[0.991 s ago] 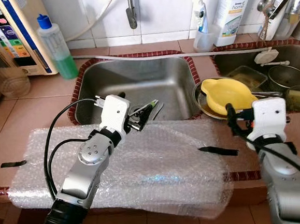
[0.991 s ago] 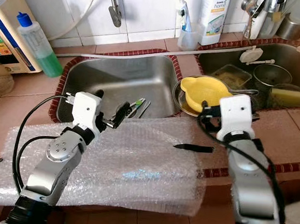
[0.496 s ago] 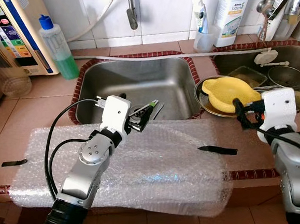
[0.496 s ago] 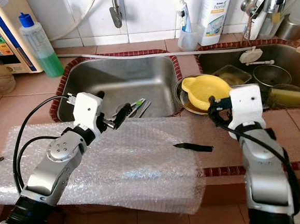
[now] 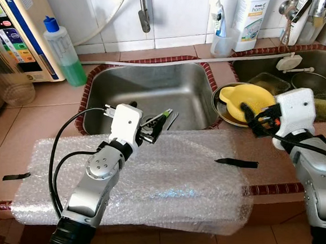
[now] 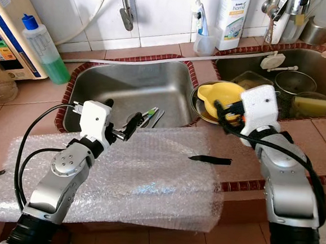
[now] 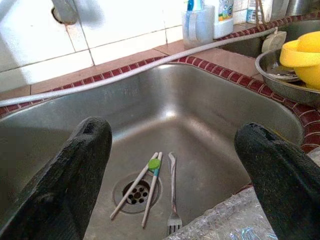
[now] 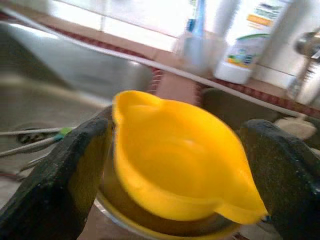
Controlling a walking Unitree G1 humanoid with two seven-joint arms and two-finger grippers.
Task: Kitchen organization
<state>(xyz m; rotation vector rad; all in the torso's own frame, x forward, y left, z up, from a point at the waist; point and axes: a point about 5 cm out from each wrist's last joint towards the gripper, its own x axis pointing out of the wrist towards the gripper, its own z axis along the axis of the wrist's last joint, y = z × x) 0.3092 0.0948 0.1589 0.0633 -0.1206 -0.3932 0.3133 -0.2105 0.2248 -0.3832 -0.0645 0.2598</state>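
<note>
A yellow plastic bowl (image 5: 247,97) rests in a shallow metal dish (image 5: 216,106) on the ledge between the two sinks. My right gripper (image 5: 255,113) is open just in front of the bowl. In the right wrist view the bowl (image 8: 180,150) lies between the two black fingers (image 8: 75,165); contact cannot be told. My left gripper (image 5: 146,120) is open and holds nothing, hovering over the near rim of the left sink (image 5: 126,85). On that sink's floor, by the drain, lie chopsticks (image 7: 145,187) and a fork (image 7: 172,200).
A sheet of bubble wrap (image 5: 164,178) with a black tape strip (image 5: 236,162) covers the near counter. A green soap bottle (image 5: 61,49) and a white appliance (image 5: 18,26) stand at back left. The right sink (image 5: 312,57) holds several dishes. A cup (image 5: 220,42) and a white bottle (image 5: 250,16) stand by the wall.
My right gripper has risen beside the yellow bowl, swinging right and then back left onto it. The left arm has stayed still.
</note>
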